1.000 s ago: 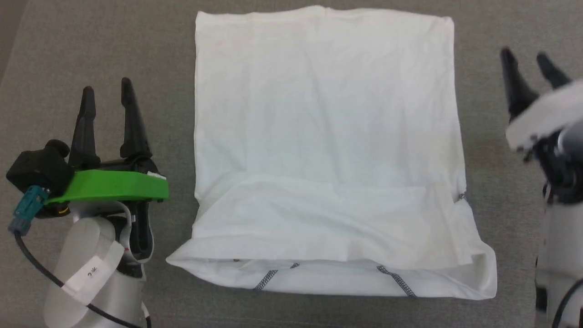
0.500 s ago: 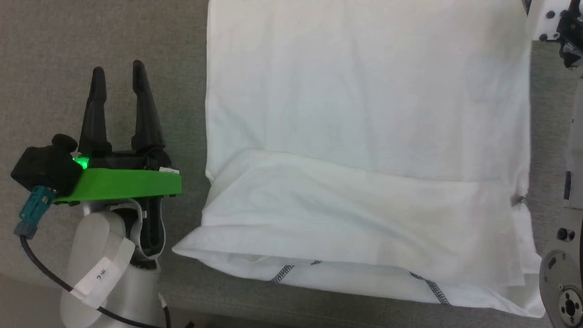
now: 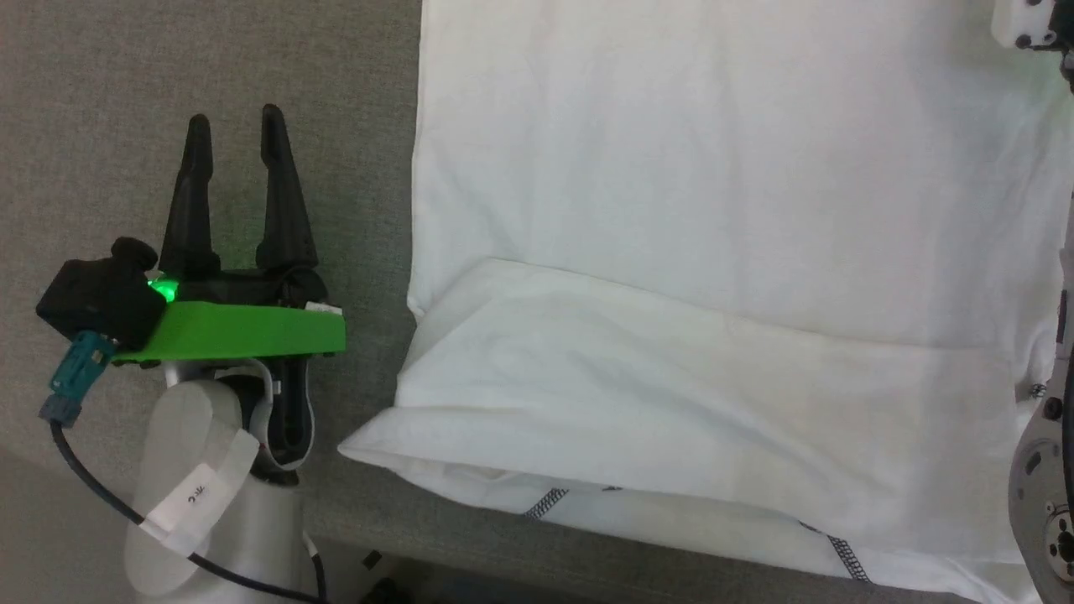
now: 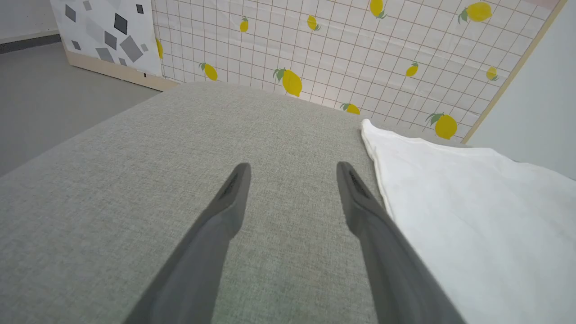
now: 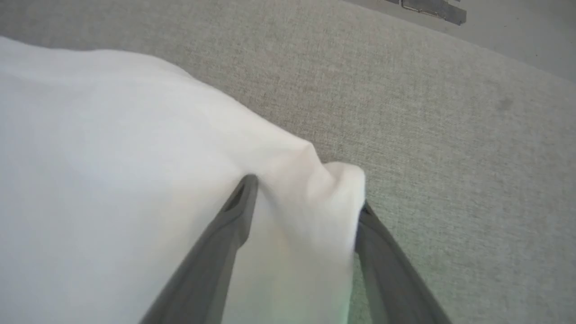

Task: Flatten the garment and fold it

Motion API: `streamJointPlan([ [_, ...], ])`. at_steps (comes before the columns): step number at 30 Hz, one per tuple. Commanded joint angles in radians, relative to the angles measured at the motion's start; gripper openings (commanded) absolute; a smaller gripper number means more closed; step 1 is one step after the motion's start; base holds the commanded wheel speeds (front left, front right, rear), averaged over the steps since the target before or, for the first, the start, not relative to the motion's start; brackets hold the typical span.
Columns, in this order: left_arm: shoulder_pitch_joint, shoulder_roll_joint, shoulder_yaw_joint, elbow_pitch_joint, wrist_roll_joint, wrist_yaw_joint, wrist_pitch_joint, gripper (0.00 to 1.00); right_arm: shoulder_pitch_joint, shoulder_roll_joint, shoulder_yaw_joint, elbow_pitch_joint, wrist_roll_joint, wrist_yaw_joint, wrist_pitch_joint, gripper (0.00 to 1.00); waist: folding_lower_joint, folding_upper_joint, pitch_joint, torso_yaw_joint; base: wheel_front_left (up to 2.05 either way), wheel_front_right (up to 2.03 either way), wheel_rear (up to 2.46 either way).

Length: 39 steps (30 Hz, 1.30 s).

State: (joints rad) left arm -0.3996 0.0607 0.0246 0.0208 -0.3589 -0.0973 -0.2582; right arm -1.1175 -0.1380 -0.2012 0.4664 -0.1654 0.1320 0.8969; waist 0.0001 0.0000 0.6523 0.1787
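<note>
To the left of the garment, the left gripper hangs over the bare grey cushioned surface. Its two dark fingers are spread apart and hold nothing. The left wrist view shows the same thing: the left gripper is open, with the garment's left edge just beside its right-hand finger. It has come down over the last second.

The garment, a white shirt, lies spread flat on the cushion. A band of it is already folded over along the near edge, and dark zigzag stitching peeks out below that band. It now looks larger and further right in the head view than a second ago, but that is the camera moving, not the cloth.

At the garment's far right corner is the real change. A second ago the right gripper stood clear of the garment's right edge. In the right wrist view, the right gripper now straddles that corner. Its fingers are apart, and a soft hump of white fabric has bunched up between them. It is not yet pinched flat.

This looks like the start of a grasp on that corner, ready for the next fold. The thin fabric could slip out if the fingers close on too little of it.
</note>
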Motion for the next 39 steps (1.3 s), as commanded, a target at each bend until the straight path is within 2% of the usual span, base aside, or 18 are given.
streamJointPlan([
  [1,-0.018,-0.006,0.000,0.009,0.003,-0.010,-0.004,1.00,0.007,0.001,0.003,0.018,0.008,-0.001,-0.003,0.00,-0.0001,0.0000,-0.006,-0.007,0.00,0.00,0.00],
  [6,-0.072,0.024,-0.026,0.052,-0.010,-0.022,0.015,1.00,0.000,0.003,0.050,0.016,0.051,-0.001,-0.050,0.00,-0.0001,0.0000,-0.035,-0.037,0.00,0.00,0.00],
  [11,-0.217,0.088,-0.057,0.063,-0.070,-0.029,0.168,1.00,-0.008,0.004,0.103,0.009,0.110,-0.001,-0.092,0.00,-0.0001,0.0000,-0.052,-0.071,0.00,0.00,0.00],
  [14,-0.340,0.122,-0.073,0.093,-0.120,-0.030,0.319,1.00,-0.014,0.001,0.140,0.000,0.137,-0.001,-0.104,0.00,-0.0001,0.0000,-0.048,-0.094,0.00,0.00,0.00],
  [15,-0.460,0.143,-0.081,0.153,-0.160,-0.024,0.472,1.00,-0.022,0.001,0.168,-0.010,0.162,-0.001,-0.110,0.00,-0.0001,0.0000,-0.034,-0.117,0.00,0.00,0.00],
  [16,-0.501,0.143,-0.083,0.183,-0.183,-0.020,0.534,1.00,-0.024,0.002,0.179,-0.014,0.171,-0.001,-0.113,0.00,-0.0001,0.0000,-0.028,-0.127,0.00,0.00,0.00],
  [22,-0.684,0.195,-0.128,0.328,-0.194,0.013,0.815,1.00,-0.042,0.015,0.240,-0.039,0.219,-0.001,-0.133,0.00,-0.0001,0.0000,0.021,-0.177,0.00,0.00,0.00],
  [28,-0.774,0.252,-0.187,0.438,-0.138,0.037,0.960,1.00,-0.054,0.011,0.305,-0.061,0.274,-0.001,-0.152,0.00,-0.0001,0.0000,0.066,-0.216,0.00,0.00,0.00],
  [36,-0.774,0.291,-0.202,0.495,-0.105,0.059,0.977,1.00,-0.067,-0.004,0.350,-0.084,0.316,-0.001,-0.153,0.00,-0.0001,0.0000,0.089,-0.223,0.00,0.00,0.00],
  [37,-0.773,0.291,-0.203,0.498,-0.108,0.059,0.979,0.60,-0.069,-0.007,0.354,-0.087,0.321,-0.001,-0.152,0.00,-0.0001,0.0000,0.091,-0.223,0.00,0.00,0.00],
  [38,-0.771,0.290,-0.201,0.500,-0.114,0.057,0.980,0.01,-0.070,-0.008,0.357,-0.089,0.324,-0.001,-0.152,0.00,-0.0001,0.0000,0.092,-0.222,0.00,0.00,0.00],
  [39,-0.767,0.287,-0.200,0.504,-0.124,0.052,0.989,0.00,-0.071,-0.011,0.358,-0.091,0.327,-0.001,-0.152,0.00,-0.0001,0.0000,0.093,-0.220,0.00,0.00,0.00],
])
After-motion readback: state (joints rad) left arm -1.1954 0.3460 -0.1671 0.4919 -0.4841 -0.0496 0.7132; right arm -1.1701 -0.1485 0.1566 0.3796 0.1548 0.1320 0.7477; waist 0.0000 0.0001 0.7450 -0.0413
